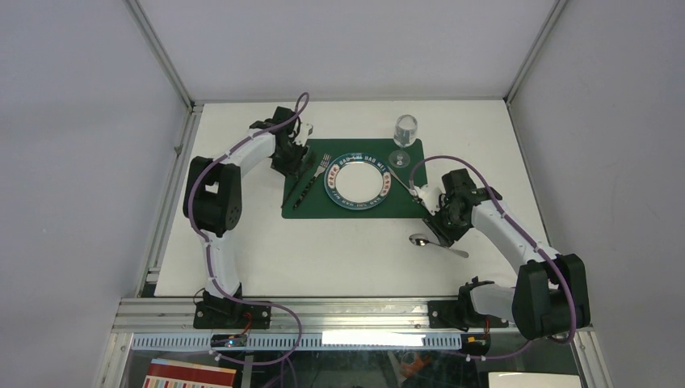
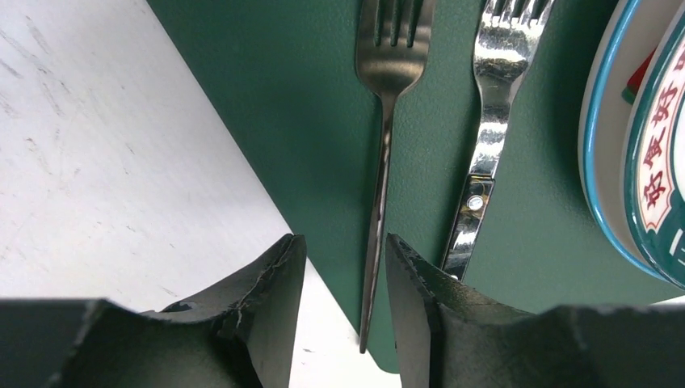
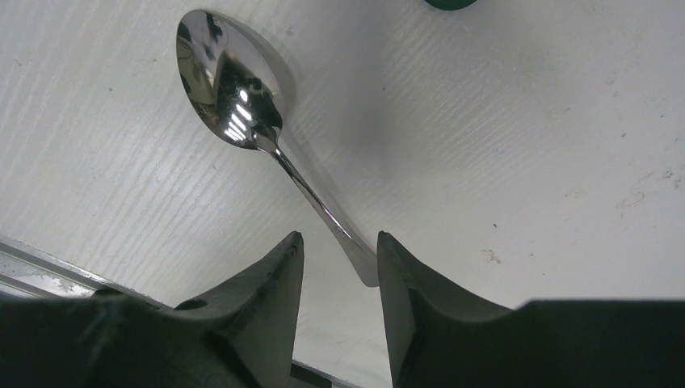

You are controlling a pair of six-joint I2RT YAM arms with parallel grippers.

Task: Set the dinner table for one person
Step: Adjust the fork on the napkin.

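We see the left arm (image 1: 214,198) bent at the elbow, reaching to the placemat's (image 1: 355,212) far left. The left gripper (image 2: 339,242) points down, jaws parted astride the dark fork's (image 2: 380,162) handle. The right arm (image 1: 509,230) curls inward. The right gripper (image 3: 339,238) stands open over the spoon's (image 3: 230,85) handle on the dinner table (image 1: 323,250).

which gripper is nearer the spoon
Right. The right gripper sits at the spoon's handle end, a finger on either side, jaws open. The left gripper is across the plate, straddling the dark fork's handle on the placemat.
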